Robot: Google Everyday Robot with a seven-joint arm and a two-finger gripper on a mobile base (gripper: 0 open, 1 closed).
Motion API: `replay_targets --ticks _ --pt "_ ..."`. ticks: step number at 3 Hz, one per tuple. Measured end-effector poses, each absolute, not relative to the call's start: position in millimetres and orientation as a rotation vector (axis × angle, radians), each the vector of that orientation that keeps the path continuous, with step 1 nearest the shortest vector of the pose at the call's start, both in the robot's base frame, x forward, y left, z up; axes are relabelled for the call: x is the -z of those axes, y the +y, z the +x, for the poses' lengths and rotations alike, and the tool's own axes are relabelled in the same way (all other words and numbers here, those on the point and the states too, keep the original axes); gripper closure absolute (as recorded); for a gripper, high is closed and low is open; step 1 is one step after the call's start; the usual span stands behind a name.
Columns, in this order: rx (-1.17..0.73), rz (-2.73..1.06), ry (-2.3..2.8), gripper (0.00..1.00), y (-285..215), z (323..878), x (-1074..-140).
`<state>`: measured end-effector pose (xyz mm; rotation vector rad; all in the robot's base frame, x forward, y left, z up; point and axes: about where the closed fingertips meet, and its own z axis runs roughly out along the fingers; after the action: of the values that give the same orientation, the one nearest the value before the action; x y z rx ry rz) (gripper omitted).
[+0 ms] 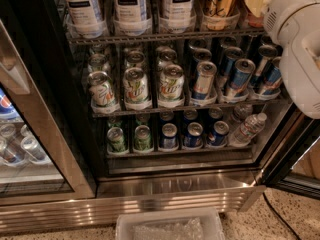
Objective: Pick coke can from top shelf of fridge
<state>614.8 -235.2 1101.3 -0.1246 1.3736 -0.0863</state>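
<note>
Gripper unseen beyond white arm (300,49), upper right; state we cannot tell. Probably the coke can (253,6) stands at the right end of the top shelf (150,36): light, slick, dentable; take mid-body.

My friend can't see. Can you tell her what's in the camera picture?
An open fridge holds tea bottles on the highest rack in view, with rows of green cans and blue cans below. The robot's white arm fills the upper right; its tool is out of view.
</note>
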Motion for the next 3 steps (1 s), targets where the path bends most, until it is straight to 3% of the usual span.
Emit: replay_targets --ticks 1,2,3 --pt "0.086 -0.125 1.374 0.91 -235.2 614.9 -1101.3" --pt "0.086 -0.125 1.373 1.0 -235.1 614.8 -1101.3" --pt "0.082 -0.138 1.369 1.0 -232.4 611.9 -1103.0"
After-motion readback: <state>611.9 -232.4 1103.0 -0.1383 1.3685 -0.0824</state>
